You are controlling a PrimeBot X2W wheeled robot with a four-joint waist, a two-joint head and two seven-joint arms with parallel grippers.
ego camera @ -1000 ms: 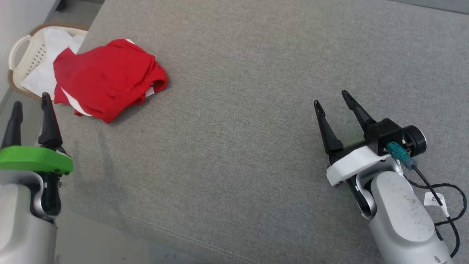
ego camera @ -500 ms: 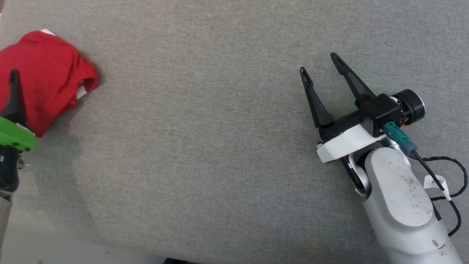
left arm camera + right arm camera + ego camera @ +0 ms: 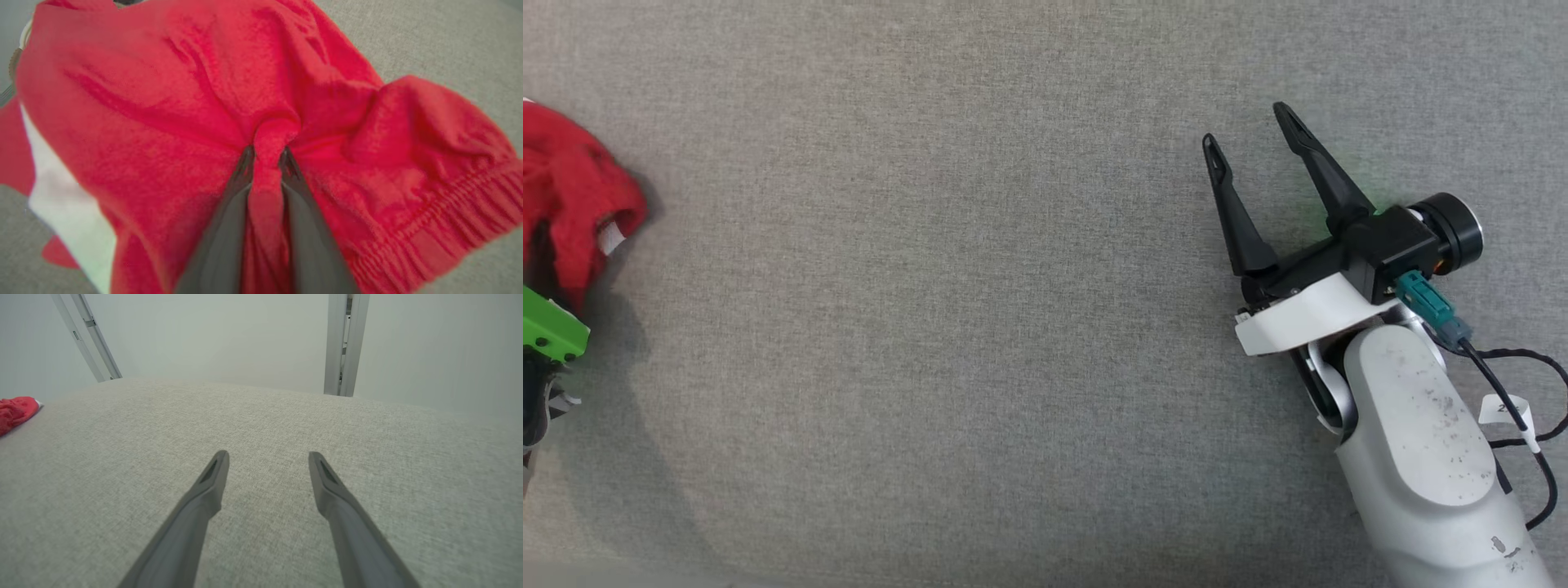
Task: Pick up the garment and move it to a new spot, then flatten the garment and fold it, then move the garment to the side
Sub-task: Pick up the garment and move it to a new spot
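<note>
As the left gripper [image 3: 267, 153] is pinched tight on a raised fold of the red garment [image 3: 163, 102], the pick-up counts as begun. Moving, flattening, folding and setting aside are all left to do.

- Location: on the grey cushion [image 3: 931, 286], at the far left of the head view, well apart from the right gripper [image 3: 1248, 124].
- Right gripper: fingers spread wide, holding nothing.
- Lie: bunched heap, no sure long axis. In the left wrist view the ribbed hem points lower right and the white panel lower left.

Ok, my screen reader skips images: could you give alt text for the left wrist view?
The left gripper pinches a ridge of the crumpled red garment between its two dark fingers. Beyond it lies the grey fabric surface.
</note>
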